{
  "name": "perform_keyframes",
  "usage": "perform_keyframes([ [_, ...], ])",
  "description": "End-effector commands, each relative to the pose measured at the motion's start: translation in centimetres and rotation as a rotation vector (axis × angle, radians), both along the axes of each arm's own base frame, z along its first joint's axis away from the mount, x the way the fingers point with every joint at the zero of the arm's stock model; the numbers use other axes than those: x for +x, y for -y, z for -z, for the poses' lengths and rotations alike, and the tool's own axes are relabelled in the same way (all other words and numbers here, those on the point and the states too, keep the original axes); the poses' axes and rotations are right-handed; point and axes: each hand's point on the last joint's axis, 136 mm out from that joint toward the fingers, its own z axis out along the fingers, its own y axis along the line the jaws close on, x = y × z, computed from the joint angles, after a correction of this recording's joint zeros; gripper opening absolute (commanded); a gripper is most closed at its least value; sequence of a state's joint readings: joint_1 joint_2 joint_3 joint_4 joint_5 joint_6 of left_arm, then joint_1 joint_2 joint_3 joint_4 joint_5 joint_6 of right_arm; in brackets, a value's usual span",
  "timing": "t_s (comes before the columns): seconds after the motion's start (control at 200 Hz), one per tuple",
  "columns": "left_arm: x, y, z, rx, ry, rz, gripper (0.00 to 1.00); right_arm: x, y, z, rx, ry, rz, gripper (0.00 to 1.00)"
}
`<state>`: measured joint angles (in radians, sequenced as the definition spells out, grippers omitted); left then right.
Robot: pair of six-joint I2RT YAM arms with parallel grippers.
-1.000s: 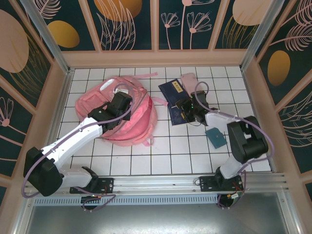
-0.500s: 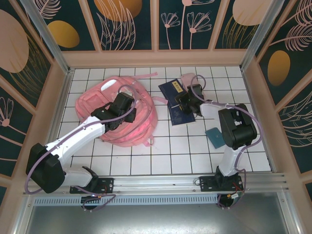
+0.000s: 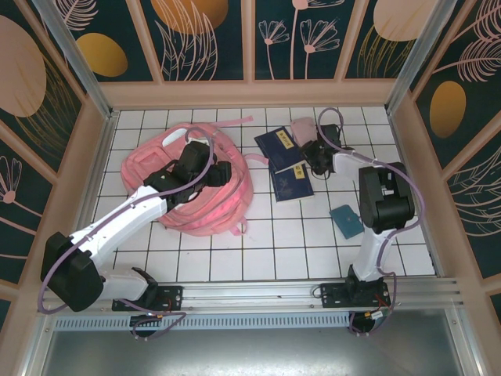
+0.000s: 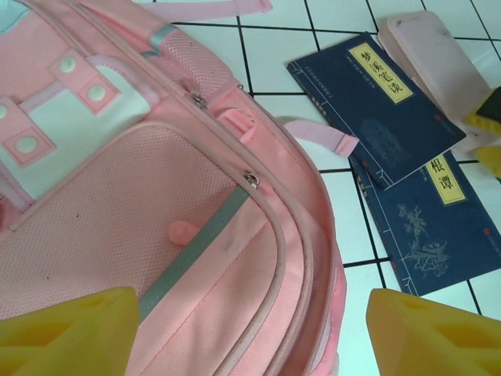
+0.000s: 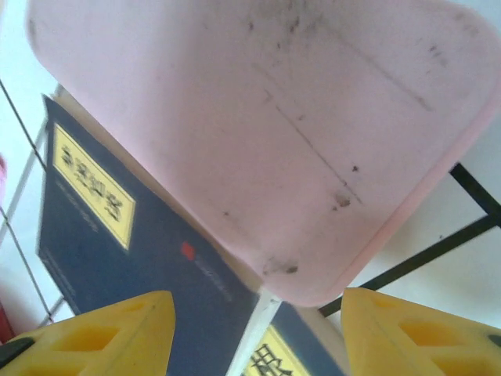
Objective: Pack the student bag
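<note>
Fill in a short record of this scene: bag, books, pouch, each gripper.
Student bag: pink, lying front-up
Upper book: dark blue, overlapping the lower book
Pencil pouch: pink, its edge over the upper book
Left gripper: open, above the student bag
Right gripper: open, at the pencil pouch

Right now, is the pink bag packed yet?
Not yet. Done: the student bag is unzipped, and the upper blue book, lower blue book, pink pouch and small teal thing lie outside it. In hand: nothing; the left pincer hovers open over the bag, the right pincer open over the pouch. Left: everything goes in.
</note>
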<state>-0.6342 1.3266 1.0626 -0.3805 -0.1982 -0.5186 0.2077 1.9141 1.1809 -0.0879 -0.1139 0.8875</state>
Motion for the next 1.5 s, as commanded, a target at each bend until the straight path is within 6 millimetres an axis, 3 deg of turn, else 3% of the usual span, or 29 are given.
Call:
perform_keyframes([
  [0.0, 0.8, 0.0, -1.6, -0.051, 0.035, -0.046, 0.77, 0.5, -2.1, 0.1, 0.034, 0.002, -0.128, 0.57],
  [0.505, 0.8, 0.3, -1.0, -0.066, 0.001, -0.055, 0.79, 1.9, -1.2, 1.4, 0.000, 0.006, -0.076, 0.46],
  [0.681, 0.9, 0.8, -1.0, -0.089, -0.010, -0.048, 0.79, 2.2, -0.9, 0.9, -0.012, 0.027, -0.048, 0.34],
  [0.856, 1.0, 1.7, -1.1, -0.130, -0.020, -0.031, 0.79, 1.2, -0.2, 0.0, -0.039, 0.048, -0.030, 0.14],
  [1.016, 1.2, 3.6, -1.7, -0.188, -0.054, 0.026, 0.78, -0.7, 0.6, -1.4, -0.059, 0.066, -0.023, 0.06],
  [1.161, 1.4, 5.3, -1.8, -0.269, -0.077, 0.051, 0.77, -4.0, 0.7, -2.2, -0.043, 0.057, -0.048, 0.06],
  [1.351, 0.4, 10.0, -1.4, -0.449, -0.153, 0.140, 0.75, -9.3, -0.4, -4.0, 0.067, 0.069, -0.125, 0.05],
  [1.496, -0.5, 14.0, -0.6, -0.603, -0.224, 0.121, 0.74, -11.5, -0.9, -6.8, 0.159, 0.116, -0.128, 0.05],
])
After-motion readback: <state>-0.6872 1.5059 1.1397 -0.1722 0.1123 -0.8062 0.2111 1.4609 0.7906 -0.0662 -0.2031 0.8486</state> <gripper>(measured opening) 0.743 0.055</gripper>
